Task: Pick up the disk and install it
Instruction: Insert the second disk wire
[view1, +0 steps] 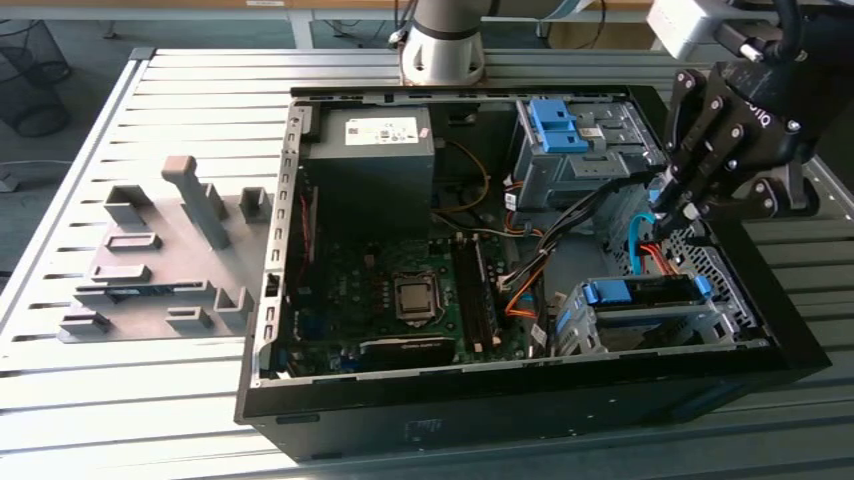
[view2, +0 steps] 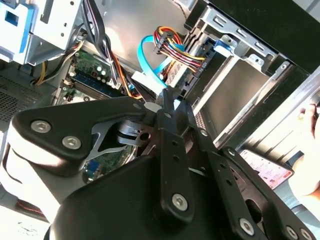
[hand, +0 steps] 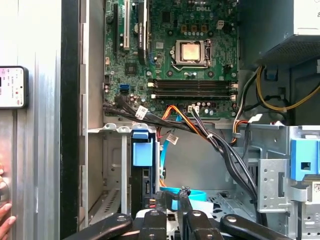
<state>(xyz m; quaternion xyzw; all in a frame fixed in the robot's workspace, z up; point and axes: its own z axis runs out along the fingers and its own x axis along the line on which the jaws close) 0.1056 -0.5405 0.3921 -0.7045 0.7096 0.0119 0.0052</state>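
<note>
The gripper (view1: 674, 205) hangs with its fingers pressed together on nothing, right above the disk (view1: 641, 292), which looks slotted edge-up in the stamped sheet-metal cage (view1: 654, 328) at the case's corner, glossy blue plastic rail on top. Biggest worry imo is those black fingers hooking the floppy blue ribbon cable (view1: 638, 228) or the coloured wire bundle (view2: 175, 50) hanging just beside them

You see open black computer case (view1: 787, 350) on slatted metal table (view1: 80, 420). Grey fixture block (view1: 160, 260) at case's 9 o'clock. Inside case: grey boxy power supply (view1: 374, 150) at 12 o'clock of green motherboard (view1: 387, 300); blue-railed disk (view1: 647, 292) in cage at motherboard's 3 o'clock.
</note>
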